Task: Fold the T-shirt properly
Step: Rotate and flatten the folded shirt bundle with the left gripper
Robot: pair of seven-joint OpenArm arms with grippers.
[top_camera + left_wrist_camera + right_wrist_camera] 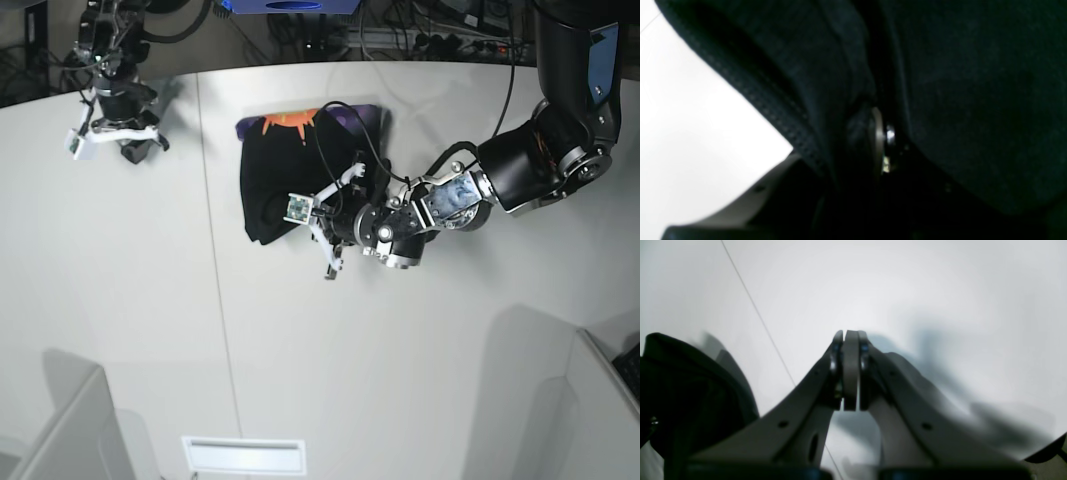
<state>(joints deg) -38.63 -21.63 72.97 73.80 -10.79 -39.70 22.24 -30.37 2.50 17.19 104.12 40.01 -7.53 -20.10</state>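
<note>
The black T-shirt (290, 170) lies bunched in a rough fold at the table's far middle, with its orange and purple print (310, 120) showing along the far edge. My left gripper (316, 222) is at the shirt's near right edge. In the left wrist view black cloth (973, 100) fills most of the frame, with a stitched hem (750, 90) running down the left. Cloth lies pinched in the jaws, so this gripper is shut on it. My right gripper (850, 340) is shut and empty above bare table, far left of the shirt (130, 150).
A thin seam (212, 250) runs across the white table (450, 350). Grey partitions (60, 430) stand at the near corners, with a white slot (243, 455) between them. Cables and gear lie beyond the far edge. A dark shape (690, 390) at the right wrist view's left edge is the black T-shirt.
</note>
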